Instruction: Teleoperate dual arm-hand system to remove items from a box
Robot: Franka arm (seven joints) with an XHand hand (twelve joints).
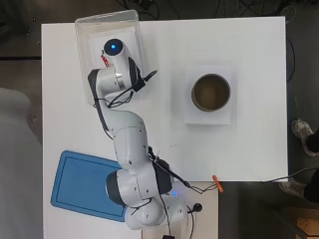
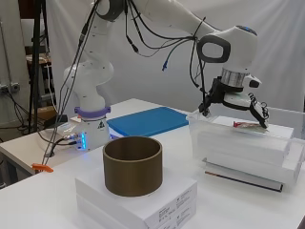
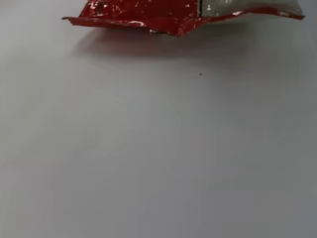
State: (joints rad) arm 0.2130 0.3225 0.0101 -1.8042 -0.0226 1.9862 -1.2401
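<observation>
Fingers of the hand are curling down over a red packet in the side view; they are reaching its far end, but whether they are actually pinching it I cannot tell; the packet is lying flat in the clear box, on white packaging inside it, its long axis running roughly along the box's length. In the overhead view the arm is covering most of the box; only a thin red strip of the packet is showing beside the wrist, and the hand itself is hidden there. In the wrist view the packet is cut off by the frame edge; its crinkled red edge is lying on a plain white surface, one end looking silvery. Beside the box, across the table, a brown ring is standing upright on a white carton; on the box's other side, toward the arm's base, a blue tray is lying flat; none of these is touching the box.
</observation>
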